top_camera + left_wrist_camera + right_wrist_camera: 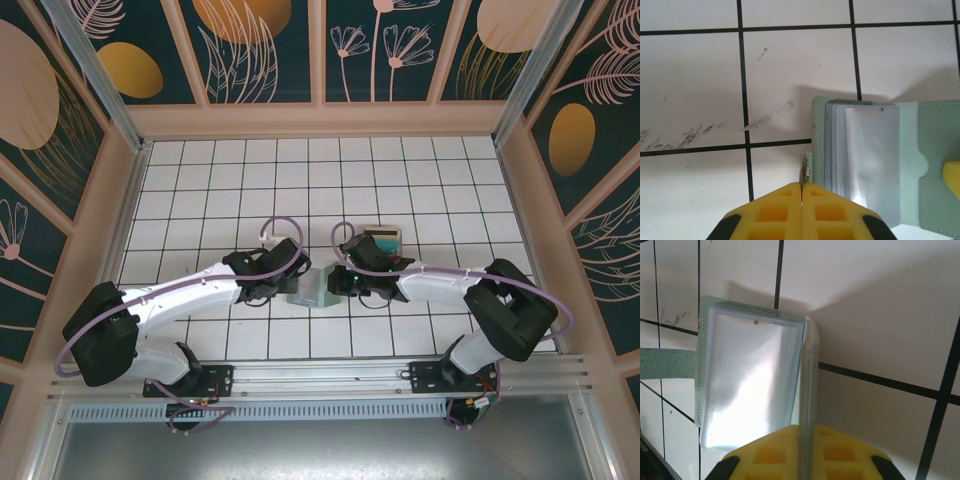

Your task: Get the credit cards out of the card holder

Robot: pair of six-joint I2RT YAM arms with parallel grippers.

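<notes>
Where floral walls point(260, 50) end, scuffed tiles point(690, 90) underlie wallet point(920, 145).

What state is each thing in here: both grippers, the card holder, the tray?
left gripper: shut, pinching the strap of the card holder.
right gripper: shut on the holder's upright green cover.
card holder: open, held up by both grippers; visible sleeves look empty.
clear tray: on the table, cards inside.

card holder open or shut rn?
Open: the card holder is held up spread, inner face up, clear sleeves stacked, the green cover held edge-on in the right pincer.
</notes>
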